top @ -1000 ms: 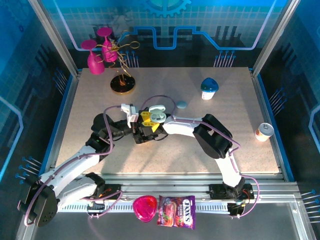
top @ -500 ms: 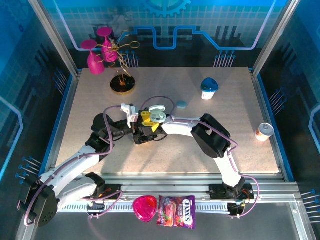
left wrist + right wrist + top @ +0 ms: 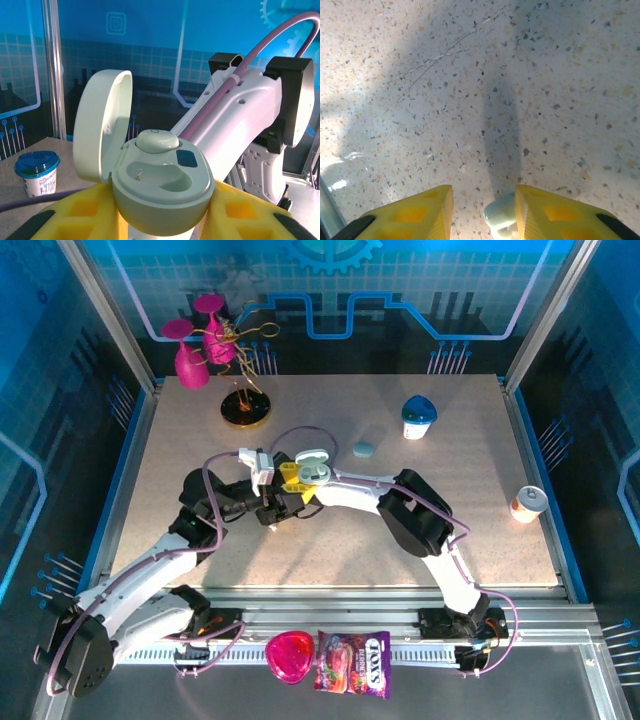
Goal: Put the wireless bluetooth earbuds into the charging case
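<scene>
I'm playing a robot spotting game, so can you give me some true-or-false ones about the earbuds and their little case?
1. The charging case has its lid open. True.
2. Both sockets are filled. False: there is one seated earbud, and the empty socket is next to it.
3. The right gripper is open above a second earbud. True.
4. The case lies on the table. False: the left gripper holds it between its yellow fingers.
5. The blue-topped cup has tipped over. False: it stands upright.
</scene>
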Available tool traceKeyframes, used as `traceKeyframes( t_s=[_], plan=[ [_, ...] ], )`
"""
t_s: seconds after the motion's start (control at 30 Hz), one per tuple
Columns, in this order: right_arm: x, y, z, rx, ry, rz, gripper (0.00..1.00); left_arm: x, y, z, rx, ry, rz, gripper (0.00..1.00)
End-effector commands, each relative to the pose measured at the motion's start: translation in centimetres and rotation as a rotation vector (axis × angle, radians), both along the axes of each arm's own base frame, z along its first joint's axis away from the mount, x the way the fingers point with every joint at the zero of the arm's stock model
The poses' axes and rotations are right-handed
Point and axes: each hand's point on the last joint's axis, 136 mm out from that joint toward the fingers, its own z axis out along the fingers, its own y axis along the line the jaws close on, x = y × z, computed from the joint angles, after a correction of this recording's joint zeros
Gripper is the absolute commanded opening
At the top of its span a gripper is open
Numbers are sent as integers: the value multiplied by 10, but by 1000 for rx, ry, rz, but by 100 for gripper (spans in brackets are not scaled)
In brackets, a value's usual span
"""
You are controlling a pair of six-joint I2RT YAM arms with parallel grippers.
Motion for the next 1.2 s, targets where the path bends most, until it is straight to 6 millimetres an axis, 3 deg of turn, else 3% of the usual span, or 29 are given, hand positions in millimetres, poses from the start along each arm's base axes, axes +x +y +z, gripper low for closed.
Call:
traceKeyframes(
  t_s=[0.0, 0.57, 1.17],
  plan=[
    [-11, -5, -17, -116, -7, 30, 37, -4, 3, 14, -18, -69, 16, 29],
    [-12, -15, -19, -387, -187, 93, 39, -5, 3, 13, -20, -70, 15, 28],
    [-20, -10, -19, -368, -167, 110, 33, -5, 3, 14, -21, -68, 9, 29]
  ],
)
